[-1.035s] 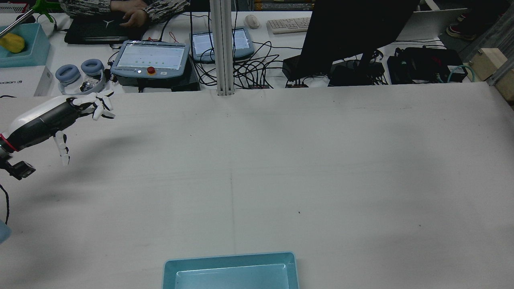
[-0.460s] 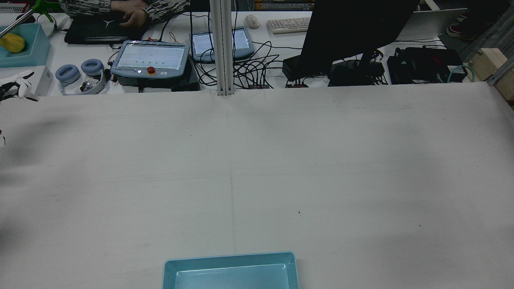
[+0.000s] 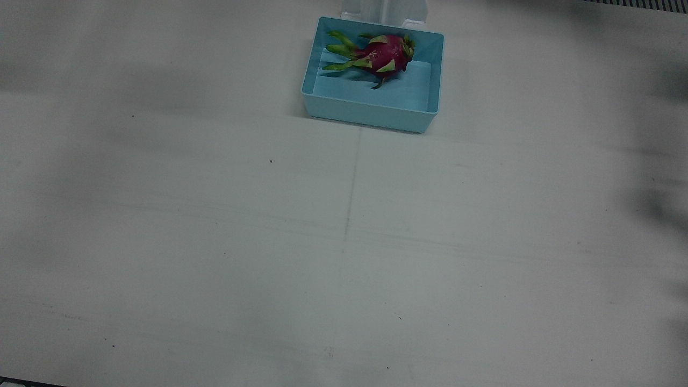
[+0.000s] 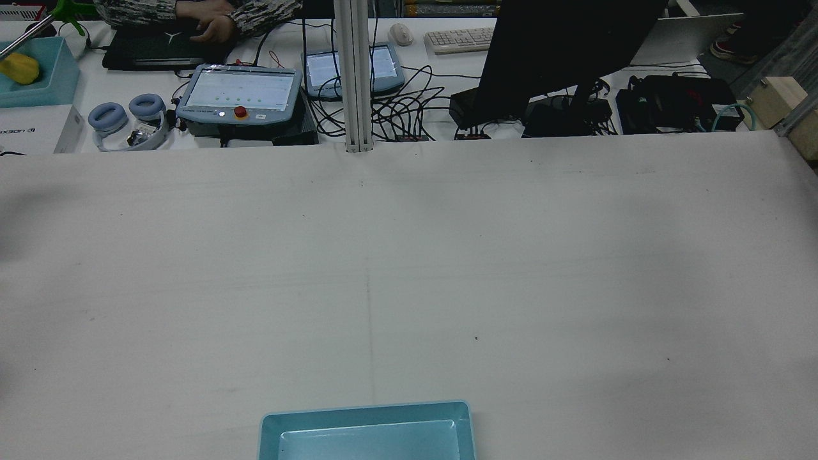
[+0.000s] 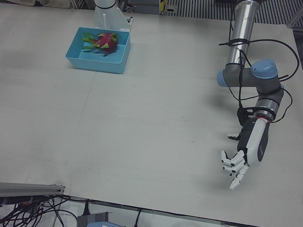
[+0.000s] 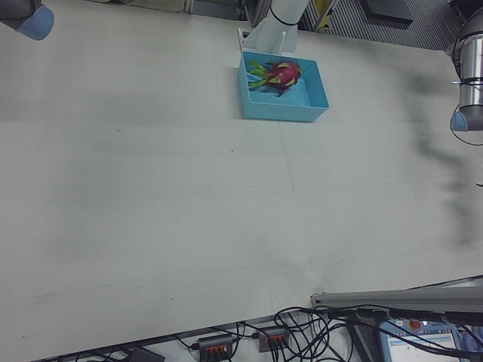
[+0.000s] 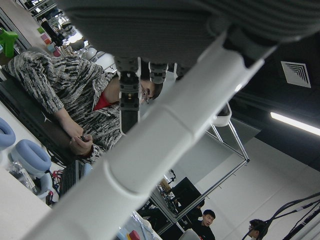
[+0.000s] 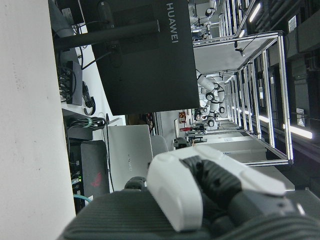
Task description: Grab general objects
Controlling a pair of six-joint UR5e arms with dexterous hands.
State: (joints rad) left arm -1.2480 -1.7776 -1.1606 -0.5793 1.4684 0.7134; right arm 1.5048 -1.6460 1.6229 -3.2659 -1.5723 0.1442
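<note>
A pink dragon fruit (image 3: 387, 54) with green scales lies in the light blue bin (image 3: 371, 113) at the robot's side of the table, also seen in the left-front view (image 5: 105, 41). The rear view shows only the bin's rim (image 4: 367, 409). My left hand (image 5: 239, 163) hangs open with fingers spread over the table's operator-side edge, far from the bin and holding nothing. Of my right hand (image 8: 200, 190) only a white and black part shows in its own view, so its state is unclear.
Beyond the table's far edge stand two teach pendants (image 4: 239, 92), blue headphones (image 4: 124, 118), a black monitor (image 4: 562, 51) and cables. A person (image 4: 204, 16) sits there. An aluminium post (image 4: 354, 76) rises at mid-edge. Another blue bin (image 4: 35, 70) holds a yellow object.
In the rear view my open left hand slid off to the left, from over the table's left part to out of that view.
</note>
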